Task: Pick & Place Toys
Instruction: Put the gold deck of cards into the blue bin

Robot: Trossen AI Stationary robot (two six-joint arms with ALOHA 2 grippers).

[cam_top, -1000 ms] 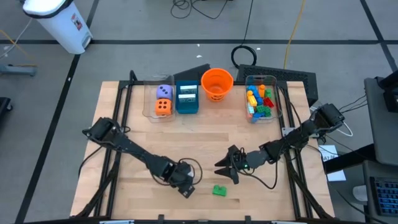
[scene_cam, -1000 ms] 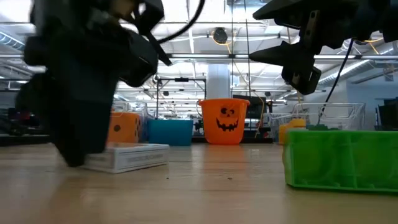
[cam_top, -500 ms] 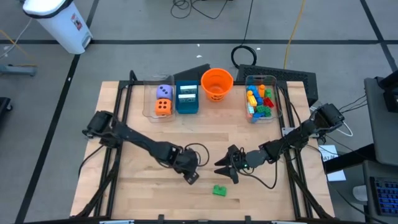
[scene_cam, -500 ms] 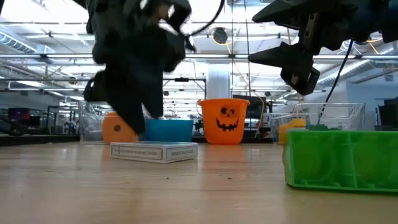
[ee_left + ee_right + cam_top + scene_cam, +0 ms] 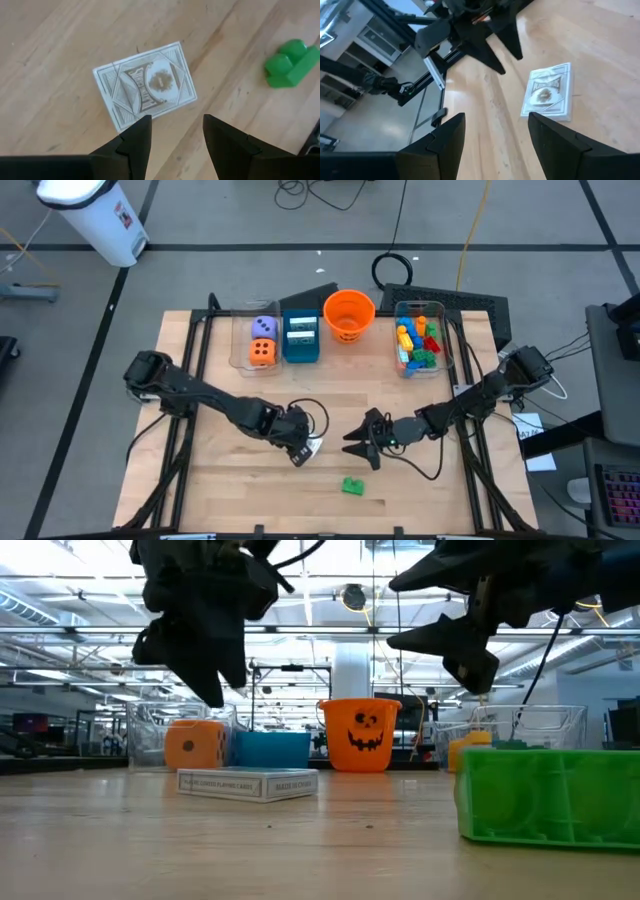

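High view: card deck (image 5: 312,446) flat between both empty, parted pincers, left (image 5: 298,450), right (image 5: 358,450); green brick (image 5: 352,486) nearby.

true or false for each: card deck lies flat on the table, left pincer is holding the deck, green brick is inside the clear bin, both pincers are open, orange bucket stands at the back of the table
1. The card deck lies flat on the table. True.
2. The left pincer holds the deck. False: it hovers above it, empty.
3. The green brick is inside the clear bin. False: it sits loose on the wood near the front edge.
4. Both pincers are open. True: the right pincer is open and empty too.
5. The orange bucket stands at the back of the table. True.
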